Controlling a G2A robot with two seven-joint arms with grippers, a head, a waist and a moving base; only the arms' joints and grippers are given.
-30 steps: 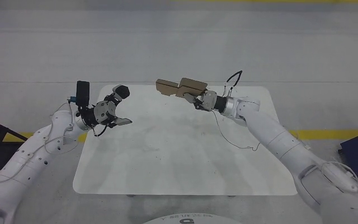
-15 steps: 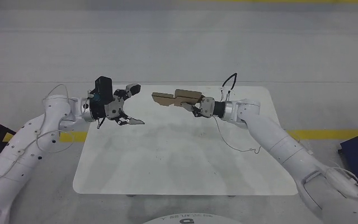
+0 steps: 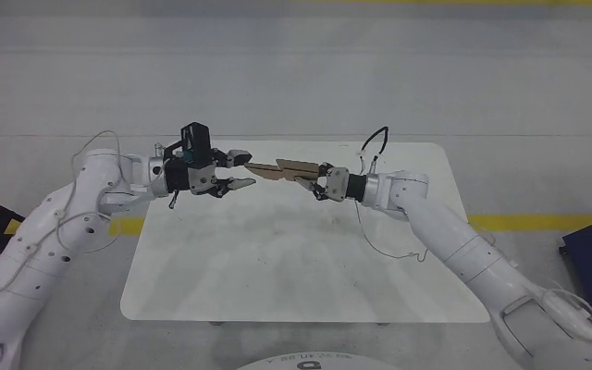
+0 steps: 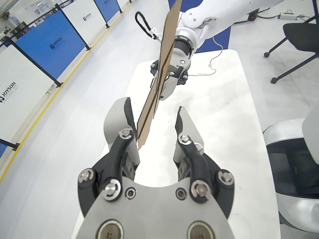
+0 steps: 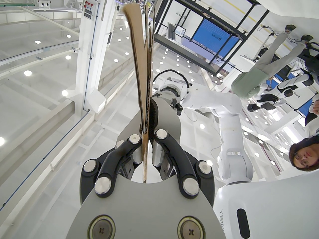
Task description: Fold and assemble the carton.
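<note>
The left gripper stood wide, its ribbed black pads either side of the near end of the carton, above the far part of the surface. The carton's edge lay just beside one finger; whether it touched could not be told, and the other finger stood apart. The carton, a flat piece of brown corrugated board with stepped flaps, was held clear of the surface, edge-on and tilted. The right gripper was clamped narrowly on its other end, the layered board pinched between the pads. The white, smooth surface had rounded corners, with open room toward its near edge. A thin white cable trailed from the right arm across it.
</note>
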